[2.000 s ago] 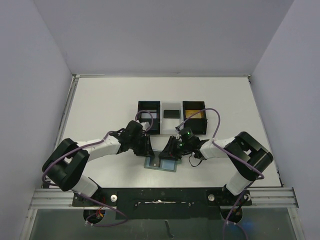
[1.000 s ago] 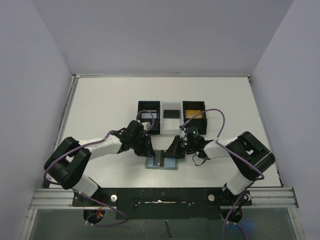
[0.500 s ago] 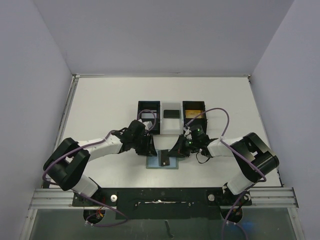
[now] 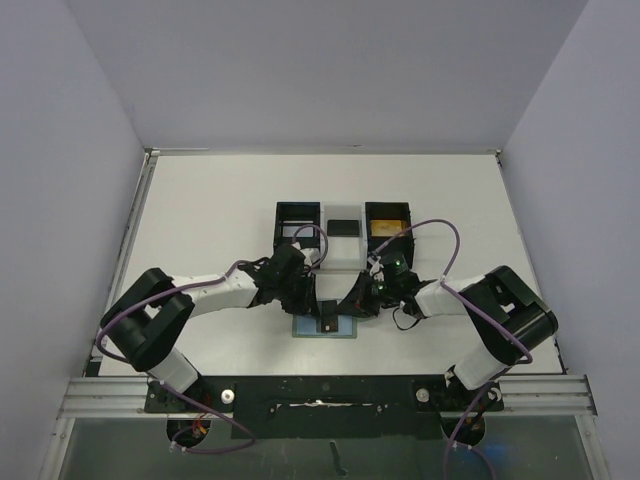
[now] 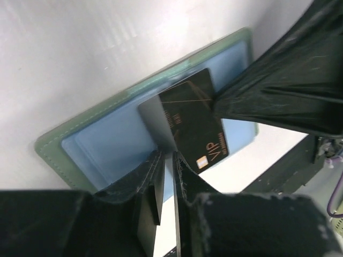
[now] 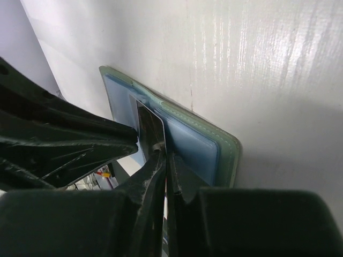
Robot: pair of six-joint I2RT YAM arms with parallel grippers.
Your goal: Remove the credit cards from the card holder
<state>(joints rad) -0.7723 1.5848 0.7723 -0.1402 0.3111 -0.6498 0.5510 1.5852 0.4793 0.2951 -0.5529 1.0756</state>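
Teal-grey and spread open flat on the white surface (image 5: 80,53), the card holder (image 5: 107,144) lies right beneath both tools, pale blue pockets facing up. A black card (image 5: 195,120) with gold lettering stands tilted over the pocket, one edge raised off the holder. The left tool (image 5: 168,160) is closed to a thin slit, with the card's near corner beside its fingers, not yet pinched. The right tool (image 6: 166,156) is fully closed, its tips pressed to the opposite edge of the same card; whether it pinches that edge cannot be told. Beyond both tools, well apart from the holder, a row of trays holds a gold-orange card (image 4: 385,228) in the right black box (image 4: 388,212) and a second black card (image 4: 343,227) in the pale middle one
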